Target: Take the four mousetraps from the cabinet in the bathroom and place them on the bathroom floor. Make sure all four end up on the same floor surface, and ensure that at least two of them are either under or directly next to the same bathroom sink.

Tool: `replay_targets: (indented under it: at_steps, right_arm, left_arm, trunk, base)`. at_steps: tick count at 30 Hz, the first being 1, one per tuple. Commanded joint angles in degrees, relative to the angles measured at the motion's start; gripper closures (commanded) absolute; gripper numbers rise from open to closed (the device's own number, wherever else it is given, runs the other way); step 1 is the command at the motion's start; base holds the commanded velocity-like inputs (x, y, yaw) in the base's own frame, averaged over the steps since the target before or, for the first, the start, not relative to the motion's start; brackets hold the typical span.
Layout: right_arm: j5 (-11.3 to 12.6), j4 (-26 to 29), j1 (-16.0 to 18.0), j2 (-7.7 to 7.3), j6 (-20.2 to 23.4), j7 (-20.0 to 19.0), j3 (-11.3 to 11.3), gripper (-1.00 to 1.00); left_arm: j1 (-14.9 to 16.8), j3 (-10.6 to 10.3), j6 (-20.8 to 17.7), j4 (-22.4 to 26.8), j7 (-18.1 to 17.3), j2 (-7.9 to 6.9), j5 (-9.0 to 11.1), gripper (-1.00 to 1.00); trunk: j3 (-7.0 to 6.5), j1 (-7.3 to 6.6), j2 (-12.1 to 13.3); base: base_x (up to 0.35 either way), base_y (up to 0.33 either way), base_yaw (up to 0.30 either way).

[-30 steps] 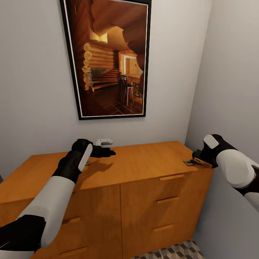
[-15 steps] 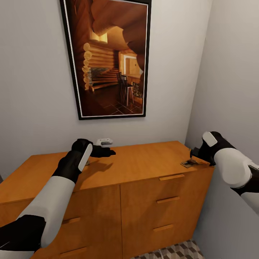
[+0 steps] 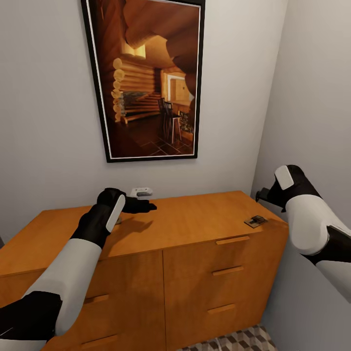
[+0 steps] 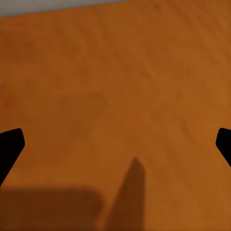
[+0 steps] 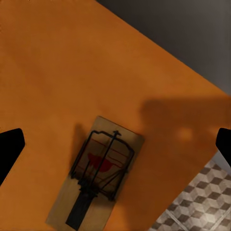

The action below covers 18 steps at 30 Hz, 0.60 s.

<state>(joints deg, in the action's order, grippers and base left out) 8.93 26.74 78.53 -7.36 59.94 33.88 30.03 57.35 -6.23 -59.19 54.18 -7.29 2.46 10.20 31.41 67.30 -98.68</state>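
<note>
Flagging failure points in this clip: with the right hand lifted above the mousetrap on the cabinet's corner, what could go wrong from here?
1. The mousetrap lies near the right front corner of the cabinet; a nudge on the next approach could push it over the edge onto the bathroom floor.
2. The right hand hangs open above the trap, holding nothing; the board is flat, so the fingers may fail to grip it.
3. The wall is close beside the right arm, limiting room.

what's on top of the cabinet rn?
One mousetrap lies flat near the right front corner of the cabinet. Drawer contents hidden.
</note>
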Motion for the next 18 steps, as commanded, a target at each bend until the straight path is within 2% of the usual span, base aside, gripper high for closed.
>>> replay_targets:
  at_steps: [1, 18]
  right_arm:
    - [0.6, 0.1, 0.0, 0.04, 0.1, 0.6, 0.1, -1.0]
    - [0.7, 0.4, 0.0, 0.15, 0.1, 0.7, 0.0, -1.0]
  left_arm:
    - [0.0, 0.0, -0.2, 0.0, 0.1, 0.0, 0.2, -1.0]
    - [0.0, 0.0, -0.2, -0.2, 0.2, 0.0, 0.1, -1.0]
  trunk:
    - [0.07, 0.0, 0.0]
    - [0.07, 0.0, 0.0]
  base:
    - [0.0, 0.0, 0.0]
    - [0.0, 0.0, 0.0]
